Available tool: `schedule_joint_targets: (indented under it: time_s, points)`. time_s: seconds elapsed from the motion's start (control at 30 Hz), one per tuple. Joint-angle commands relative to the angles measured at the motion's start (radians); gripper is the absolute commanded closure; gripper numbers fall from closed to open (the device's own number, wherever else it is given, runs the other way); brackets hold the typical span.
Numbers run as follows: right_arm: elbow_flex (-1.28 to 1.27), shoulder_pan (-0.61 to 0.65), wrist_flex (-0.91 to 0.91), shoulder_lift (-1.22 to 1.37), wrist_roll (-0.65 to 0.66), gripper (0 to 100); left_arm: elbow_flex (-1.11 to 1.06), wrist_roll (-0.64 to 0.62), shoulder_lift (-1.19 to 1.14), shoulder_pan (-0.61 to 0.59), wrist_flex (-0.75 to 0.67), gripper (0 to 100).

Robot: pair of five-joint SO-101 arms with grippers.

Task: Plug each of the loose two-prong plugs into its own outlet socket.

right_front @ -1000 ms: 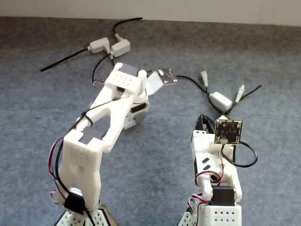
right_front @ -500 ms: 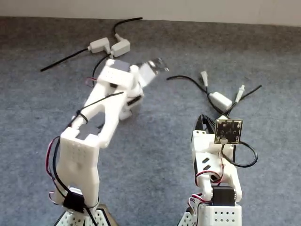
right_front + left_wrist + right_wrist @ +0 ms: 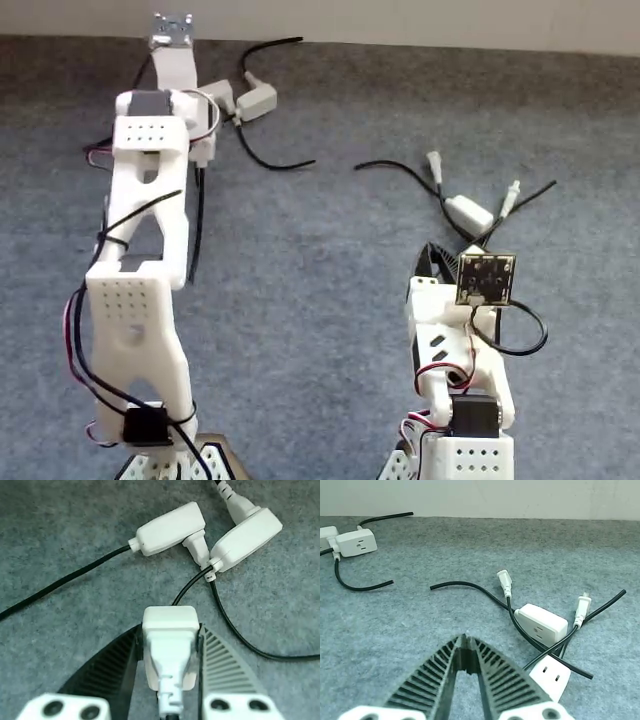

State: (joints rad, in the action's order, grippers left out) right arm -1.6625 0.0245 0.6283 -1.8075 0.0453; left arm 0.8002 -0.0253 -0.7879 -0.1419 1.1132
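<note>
My left gripper (image 3: pixel 169 629) is shut on a white outlet block with a plug (image 3: pixel 169 650) in it, whose black cord (image 3: pixel 275 160) trails back over the carpet; the plug's prongs are hidden. Just beyond it lie a white outlet block (image 3: pixel 245 536) and a white corded piece (image 3: pixel 170 527), joined by a small plug. In the high view this arm stretches to the far left, beside those blocks (image 3: pixel 257 99). Two loose plugs (image 3: pixel 504 579) (image 3: pixel 581 605) lie by an outlet block (image 3: pixel 542 624) ahead of my right gripper (image 3: pixel 465 652), which is shut and empty.
Grey carpet covers the table. A second white outlet (image 3: pixel 550 677) sits close to the right gripper's fingers, with black cords (image 3: pixel 470 587) crossing around it. A pale wall (image 3: pixel 420 20) bounds the far edge. Open carpet lies between the two clusters.
The left arm has swung from the middle of the table to the far left, carrying the plug and dragging its cord along. The right arm has not moved.
</note>
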Motion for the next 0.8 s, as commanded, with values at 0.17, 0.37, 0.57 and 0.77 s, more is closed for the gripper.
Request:
schedule_joint_targets:
  time_s: [0.17, 0.37, 0.57, 0.77]
  points:
    - [-0.134, -0.01, 0.002, -0.004, -0.003, 99.0, 0.433, -0.238, -0.329, -0.117, -0.023, 74]
    - [-0.134, -0.01, 0.002, -0.004, -0.008, 98.9, 0.768, -0.397, -0.432, -0.202, 0.006, 73]
    - [-0.134, -0.008, 0.002, -0.004, -0.009, 98.8, 0.862, -0.385, -0.329, -0.223, 0.071, 73]
    - [-0.134, -0.007, 0.002, -0.004, -0.009, 98.8, 0.865, -0.488, -0.159, -0.326, 0.175, 73]
